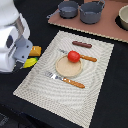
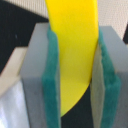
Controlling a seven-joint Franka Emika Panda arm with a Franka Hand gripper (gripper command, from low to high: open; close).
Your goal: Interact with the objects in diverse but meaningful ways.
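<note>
In the wrist view, a yellow banana (image 2: pixel 75 50) stands between my gripper's (image 2: pixel 77 75) two green pads (image 2: pixel 52 80), which press on both of its sides. In the exterior view the gripper (image 1: pixel 26 60) is at the left edge of the striped placemat (image 1: pixel 45 92), holding the banana (image 1: pixel 30 62) low beside the golden bread loaf (image 1: pixel 35 50). A red tomato (image 1: pixel 73 56) sits on a round wooden plate (image 1: pixel 67 69). A dark brown sausage (image 1: pixel 81 44) lies behind it. Two grey pots (image 1: pixel 68 8) (image 1: pixel 92 12) stand at the back.
An orange-handled knife (image 1: pixel 86 58) lies beside the tomato and an orange-handled fork (image 1: pixel 67 80) lies in front of the plate. The pots stand on a tan board (image 1: pixel 102 27). A bowl (image 1: pixel 123 17) is at the back right. My arm fills the exterior view's left.
</note>
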